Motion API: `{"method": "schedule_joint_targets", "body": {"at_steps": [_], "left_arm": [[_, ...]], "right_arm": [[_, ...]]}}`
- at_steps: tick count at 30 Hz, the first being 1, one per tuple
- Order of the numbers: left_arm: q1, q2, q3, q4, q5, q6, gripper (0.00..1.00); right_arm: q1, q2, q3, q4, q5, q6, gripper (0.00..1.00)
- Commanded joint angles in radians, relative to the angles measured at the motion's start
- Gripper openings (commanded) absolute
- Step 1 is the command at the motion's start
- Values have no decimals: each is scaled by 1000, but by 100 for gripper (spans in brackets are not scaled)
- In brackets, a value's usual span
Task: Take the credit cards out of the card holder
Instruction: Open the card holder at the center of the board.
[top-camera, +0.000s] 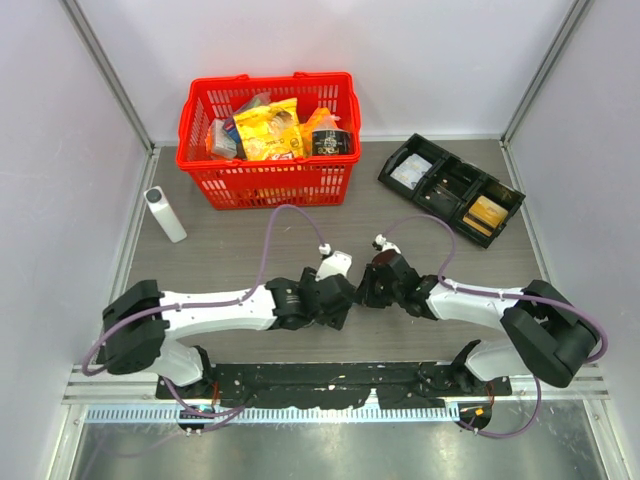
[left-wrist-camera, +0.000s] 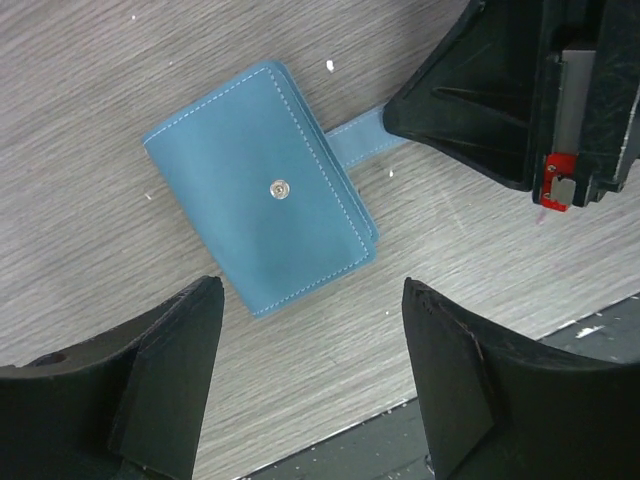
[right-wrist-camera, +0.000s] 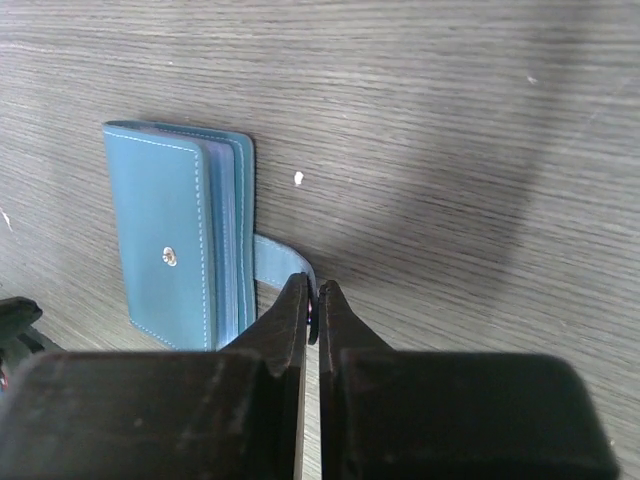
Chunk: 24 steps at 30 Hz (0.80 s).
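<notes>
Right gripper (right-wrist-camera: 311, 300): fingers pressed together on the closure strap (right-wrist-camera: 280, 262), at its free end. The strap runs out from under the card holder (right-wrist-camera: 185, 245), which lies just ahead and left of the fingertips. I judge the pinch secure but narrow.

Left gripper (left-wrist-camera: 310, 298): fingers apart, holding nothing, hovering over the table (left-wrist-camera: 90, 90). The holder lies just ahead of the gap, a little left of centre, and the right gripper is close ahead on the right.

Card holder: blue, folded shut, flat on the table. Its snap stud (left-wrist-camera: 281, 189) faces up and is not fastened to the strap. Pale inner leaves show along the edge on the strap's side.

Credit cards: none visible. I take them to be between the leaves.

Step in hand, as I read it: open the cover. Handling notes:
- I would hold the right pinch low, against the table, so the back cover is anchored.
- I would bring the left fingers down at the open edge beside the strap and catch the top cover only, not the whole stack of leaves.
- The cover should then be folded away from the right gripper, slowly.
- Risks: the light holder may slide or lift whole, and the two grippers will be crowded near the strap.
</notes>
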Motion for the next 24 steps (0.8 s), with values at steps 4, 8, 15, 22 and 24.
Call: {"method": "schedule_joint_targets", "body": {"at_steps": [4,8,15,22,24], "left_arm": [[-75,174,185,-129,-166,50,75],[-92,253,243,-175,-199,44,75],[-99,336,300,-271,-279,-11,71],[-99,333,303,-292,-307,-42,49],[-99,319,303,-304,-325,-50,42]], "right_arm": [[-47,-1,-69,142,-93,50,1],[-66,-7,-87,166,-123,59,1],[-75,-19,-98,161,-132,53,1],[-78,-23,-103,147,-129,47,1],[-79,-24,-103,144,-129,47,1]]}}
